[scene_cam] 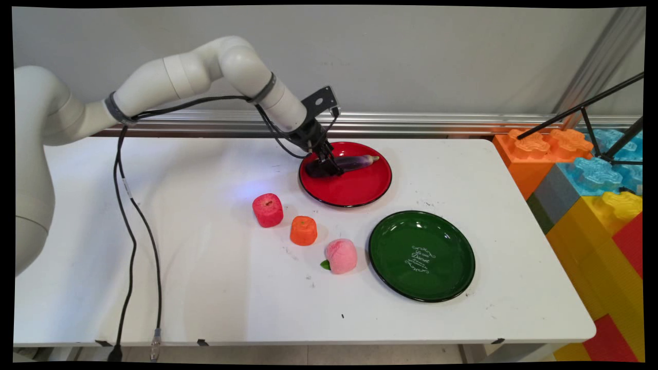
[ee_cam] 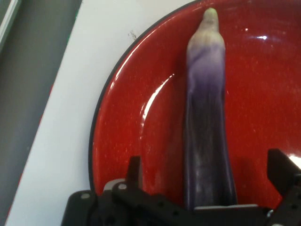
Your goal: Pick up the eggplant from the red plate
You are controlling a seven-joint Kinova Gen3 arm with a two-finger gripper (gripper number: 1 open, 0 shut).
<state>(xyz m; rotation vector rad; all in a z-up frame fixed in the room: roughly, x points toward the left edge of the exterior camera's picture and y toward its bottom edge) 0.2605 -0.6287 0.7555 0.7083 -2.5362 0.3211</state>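
A purple eggplant lies on the red plate at the table's far middle. My gripper is down over the eggplant's dark thick end. In the hand view the eggplant runs up between the two fingers, its pale tip pointing away. The gripper is open, and a strip of the red plate shows on each side between finger and eggplant. The left finger stands clear of the eggplant.
A red fruit, an orange fruit and a pink peach stand in a row in front of the red plate. A green plate lies at the near right. Large coloured blocks and a black tripod stand beyond the table's right edge.
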